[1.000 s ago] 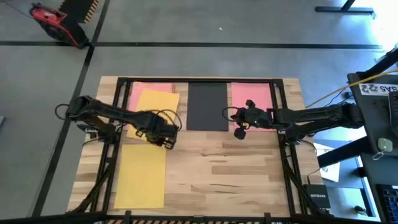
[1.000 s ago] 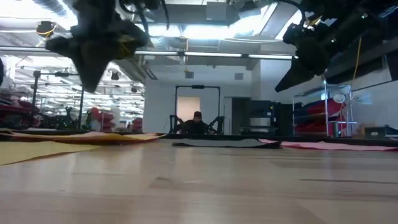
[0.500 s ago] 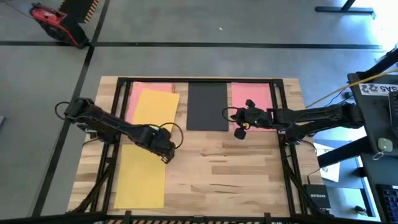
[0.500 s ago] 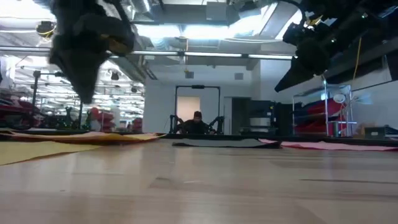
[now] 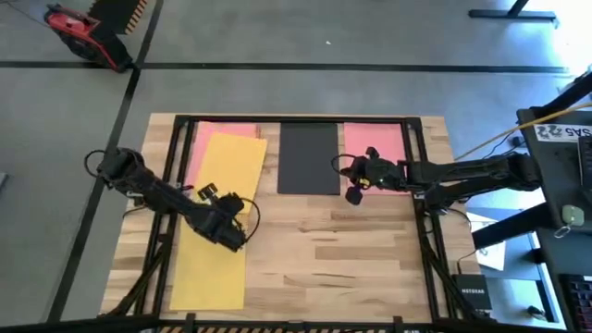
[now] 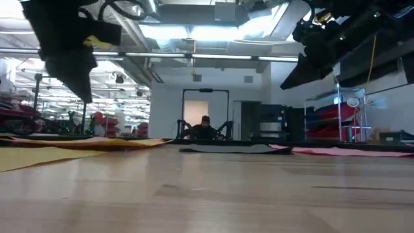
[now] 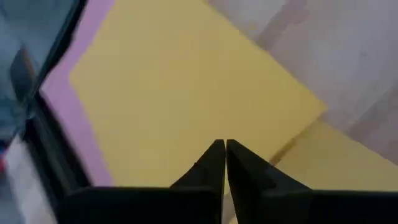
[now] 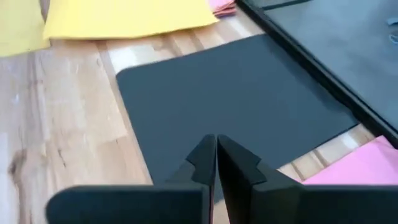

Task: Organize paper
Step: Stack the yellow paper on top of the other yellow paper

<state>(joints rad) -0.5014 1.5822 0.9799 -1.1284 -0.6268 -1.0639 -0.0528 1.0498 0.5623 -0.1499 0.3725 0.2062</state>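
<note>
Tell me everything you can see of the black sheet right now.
The black sheet is a plain, matte, thin rectangle lying flat on the wooden table at its far middle, long side running front to back. Bare wood separates it from the upper yellow sheet. The right gripper, jaws shut, hovers by its near right corner.

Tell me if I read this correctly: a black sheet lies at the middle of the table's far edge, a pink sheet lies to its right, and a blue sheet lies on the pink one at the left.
Not quite. The sheet on the left pink sheet is yellow, not blue, as the high view shows. The black sheet at the middle and the pink sheet to its right are as you say.
</note>
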